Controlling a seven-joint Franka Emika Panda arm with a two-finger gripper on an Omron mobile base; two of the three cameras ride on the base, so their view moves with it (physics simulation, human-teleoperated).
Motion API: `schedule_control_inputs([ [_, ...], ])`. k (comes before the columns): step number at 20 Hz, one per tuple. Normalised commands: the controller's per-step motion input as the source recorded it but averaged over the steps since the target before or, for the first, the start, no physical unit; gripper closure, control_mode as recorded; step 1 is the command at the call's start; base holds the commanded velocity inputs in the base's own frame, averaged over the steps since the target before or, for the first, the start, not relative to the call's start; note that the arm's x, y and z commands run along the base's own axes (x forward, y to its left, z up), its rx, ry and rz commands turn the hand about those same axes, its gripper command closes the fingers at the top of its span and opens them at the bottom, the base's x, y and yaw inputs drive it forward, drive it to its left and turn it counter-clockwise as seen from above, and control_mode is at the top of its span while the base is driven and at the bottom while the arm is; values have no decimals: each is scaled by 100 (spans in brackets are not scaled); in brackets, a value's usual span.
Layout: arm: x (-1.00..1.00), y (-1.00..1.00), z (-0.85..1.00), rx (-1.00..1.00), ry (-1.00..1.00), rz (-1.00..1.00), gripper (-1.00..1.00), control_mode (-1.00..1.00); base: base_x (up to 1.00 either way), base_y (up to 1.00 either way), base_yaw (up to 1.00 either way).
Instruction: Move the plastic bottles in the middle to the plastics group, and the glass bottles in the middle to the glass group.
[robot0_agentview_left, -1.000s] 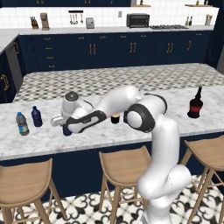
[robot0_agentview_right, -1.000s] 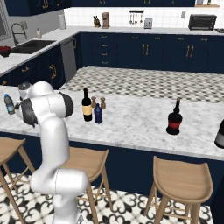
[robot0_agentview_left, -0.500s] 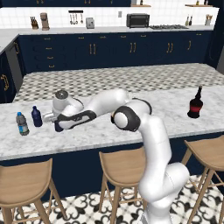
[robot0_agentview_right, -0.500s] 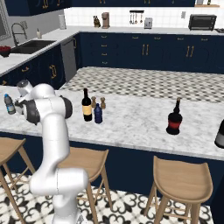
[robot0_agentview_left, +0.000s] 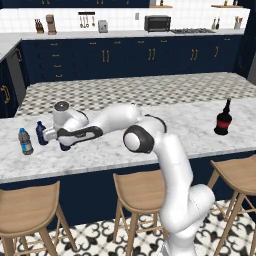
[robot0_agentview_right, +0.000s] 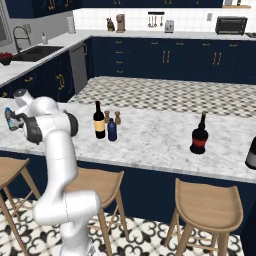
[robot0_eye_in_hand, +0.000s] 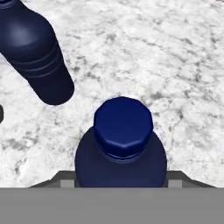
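My gripper (robot0_agentview_left: 63, 142) is shut on a small navy-blue plastic bottle (robot0_eye_in_hand: 123, 131), whose cap fills the lower middle of the hand view. It hangs low at the left end of the island counter; I cannot tell whether its base touches the marble. Just to its left is the plastics group: a navy bottle (robot0_agentview_left: 41, 132) (robot0_eye_in_hand: 37, 57) and a clear water bottle (robot0_agentview_left: 25, 141). In the middle stand the tall glass bottle with a tan label (robot0_agentview_right: 99, 121) and another navy plastic bottle (robot0_agentview_right: 112, 130). The red-labelled bottle of the glass group (robot0_agentview_left: 223, 119) (robot0_agentview_right: 199, 135) stands at the right.
Two small brown shakers (robot0_agentview_right: 117, 117) stand just behind the middle bottles. Another dark bottle (robot0_agentview_right: 251, 152) shows at the counter's far right edge. Wooden stools (robot0_agentview_left: 142, 192) line the near side of the marble counter (robot0_agentview_left: 165, 107).
The arm has shifted slightly left along the counter with the navy bottle in its grip, closer to the water bottle and the other navy bottle.
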Motion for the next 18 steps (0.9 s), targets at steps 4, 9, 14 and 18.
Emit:
schedule_control_inputs([
  [4,-64,-77,-47,8,-7,0,100,-100,0,0,0],
  [9,5,-3,-8,10,-4,5,100,-100,0,0,0],
  [14,19,24,0,6,-1,7,100,-100,0,0,0],
  [18,14,63,0,0,2,5,100,-100,0,0,0],
])
